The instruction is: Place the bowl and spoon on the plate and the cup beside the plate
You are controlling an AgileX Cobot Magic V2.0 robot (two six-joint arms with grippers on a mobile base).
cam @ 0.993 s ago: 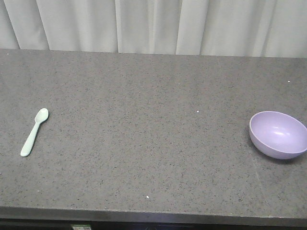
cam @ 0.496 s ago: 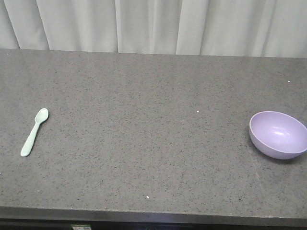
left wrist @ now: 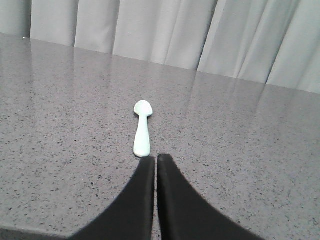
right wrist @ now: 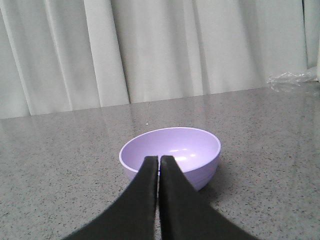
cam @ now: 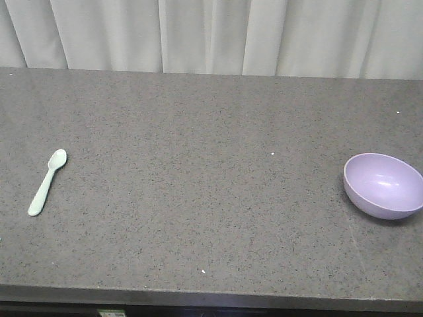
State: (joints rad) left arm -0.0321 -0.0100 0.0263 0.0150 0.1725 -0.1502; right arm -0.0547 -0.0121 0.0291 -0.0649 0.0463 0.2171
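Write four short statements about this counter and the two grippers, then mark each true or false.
1. The spoon lies inside the bowl. False: it lies on the counter, well apart from the bowl.
2. The bowl stands upright and empty. True.
3. The left gripper is shut, the spoon's handle well ahead of it. True.
4. The right gripper clamps the bowl's rim. False: it is shut on nothing.

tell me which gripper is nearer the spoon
Left. The left gripper is shut, its tips well short of the spoon handle; the right gripper points at the bowl, far from the spoon.
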